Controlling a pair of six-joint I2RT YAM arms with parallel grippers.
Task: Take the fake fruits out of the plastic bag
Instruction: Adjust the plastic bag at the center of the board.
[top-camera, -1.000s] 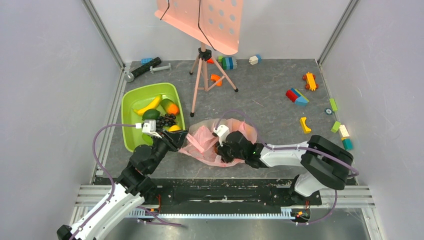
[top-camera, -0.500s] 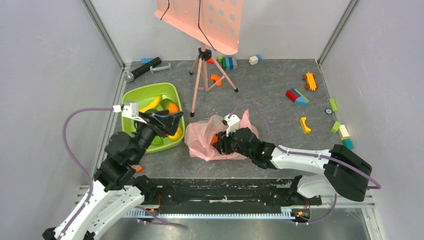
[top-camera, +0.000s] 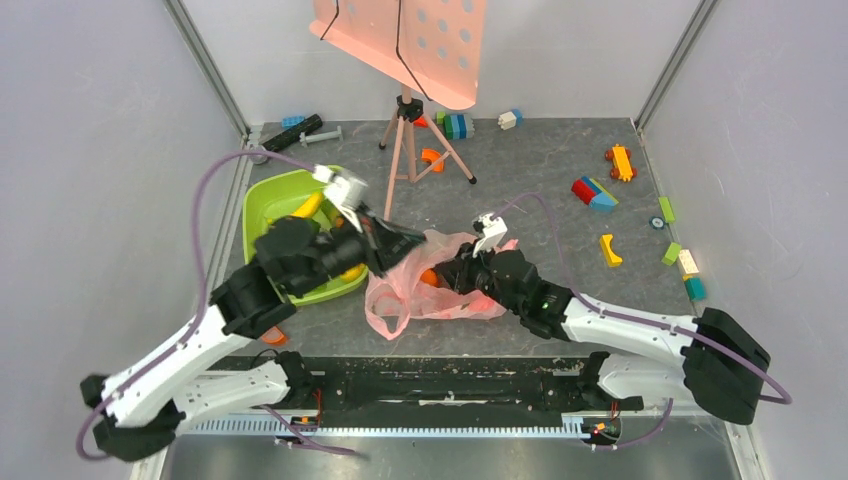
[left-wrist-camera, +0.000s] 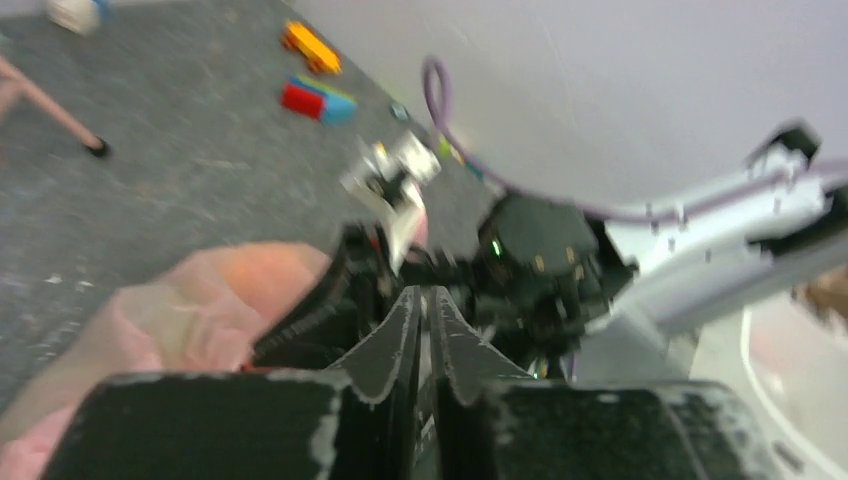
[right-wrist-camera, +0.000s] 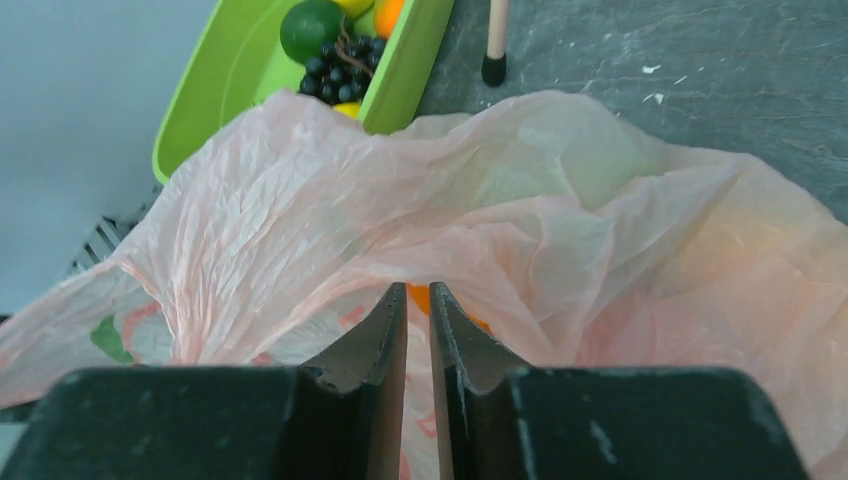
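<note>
The pink plastic bag (top-camera: 412, 298) lies crumpled on the grey floor right of the green tub (top-camera: 262, 203). An orange fake fruit (top-camera: 428, 277) shows inside it, and again through the film just past my right fingertips (right-wrist-camera: 421, 296). My right gripper (top-camera: 458, 275) (right-wrist-camera: 418, 292) is raised at the bag (right-wrist-camera: 330, 200), jaws almost together and pinching a fold of film. My left gripper (top-camera: 408, 242) (left-wrist-camera: 425, 296) reaches across the tub, high above the bag's upper left edge (left-wrist-camera: 190, 300). It is shut with nothing between the jaws, and its view is blurred. The tub (right-wrist-camera: 215, 95) holds a lime (right-wrist-camera: 310, 28), grapes (right-wrist-camera: 340, 68) and a banana (top-camera: 308, 205).
A tripod stand (top-camera: 408, 140) with a pink perforated panel (top-camera: 410, 40) rises behind the bag. Toy blocks lie scattered at right, among them a red and blue one (top-camera: 593, 192) and a yellow car (top-camera: 621, 160). A dark tool (top-camera: 300, 130) lies at the back left.
My left gripper rose from over the tub, shut and came high above the bag's edge. My right gripper rose at the bag.
</note>
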